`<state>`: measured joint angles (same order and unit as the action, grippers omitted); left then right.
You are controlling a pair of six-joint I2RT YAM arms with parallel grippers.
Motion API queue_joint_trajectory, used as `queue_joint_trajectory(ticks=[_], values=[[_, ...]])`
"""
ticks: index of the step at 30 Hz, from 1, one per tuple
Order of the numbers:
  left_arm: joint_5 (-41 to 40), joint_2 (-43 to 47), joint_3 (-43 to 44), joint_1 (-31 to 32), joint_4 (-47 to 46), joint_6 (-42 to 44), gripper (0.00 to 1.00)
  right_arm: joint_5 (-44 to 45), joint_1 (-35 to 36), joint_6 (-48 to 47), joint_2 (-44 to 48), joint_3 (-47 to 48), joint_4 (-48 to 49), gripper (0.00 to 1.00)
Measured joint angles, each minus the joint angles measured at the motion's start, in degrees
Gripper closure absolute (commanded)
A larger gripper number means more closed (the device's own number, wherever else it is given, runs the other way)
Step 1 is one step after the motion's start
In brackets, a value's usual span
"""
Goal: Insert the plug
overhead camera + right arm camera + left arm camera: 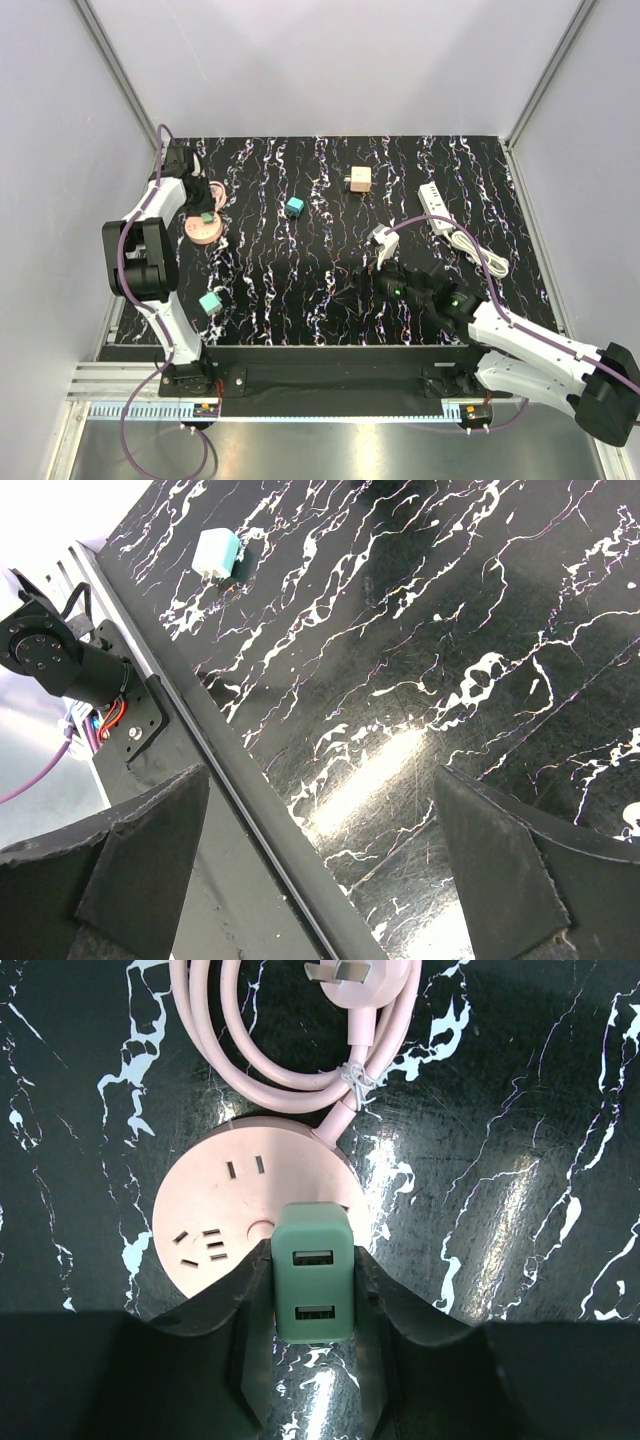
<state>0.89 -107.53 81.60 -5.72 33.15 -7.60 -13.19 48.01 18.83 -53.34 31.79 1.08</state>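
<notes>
1. Left wrist view: my left gripper (313,1295) pinches a green USB charger (313,1260) over the pink round socket (205,1210).
2. My right gripper (320,820) is spread wide above the table (450,610).
3. The teal-blue plug (294,207) lies on the table, apart from both grippers.

Tabletop (520,1080) is showing a glossy black marble-print finish, bouncing glare all over. The round pink socket (200,1210) is looking like smooth matt plastic, and its cable (342,1110) is coming across as soft, slightly shiny rubbery plastic. The green charger block (313,1275) is reading as matt plastic too. Left fingers (410,1330) and right fingers (130,870) are looking dull black and a bit rough at the edges. The near rail (120,378) and the front sheet (330,450) are looking like brushed metal. The teal-blue plug (294,206) is looking like plain plastic.
</notes>
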Motion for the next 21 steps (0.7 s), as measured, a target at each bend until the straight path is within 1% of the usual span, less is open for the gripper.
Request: queue_joint_trajectory(ticks=[13,21], values=[[-0.7,0.7,-2.9,-0.1,-4.2,-3.2,1.0,0.0,0.0,0.0,0.0,0.0,0.0,0.0],[-4.5,1.8,-5.6,1.4,-8.0,-3.5,1.0,0.0,0.0,0.0,0.0,0.0,0.4,0.0]])
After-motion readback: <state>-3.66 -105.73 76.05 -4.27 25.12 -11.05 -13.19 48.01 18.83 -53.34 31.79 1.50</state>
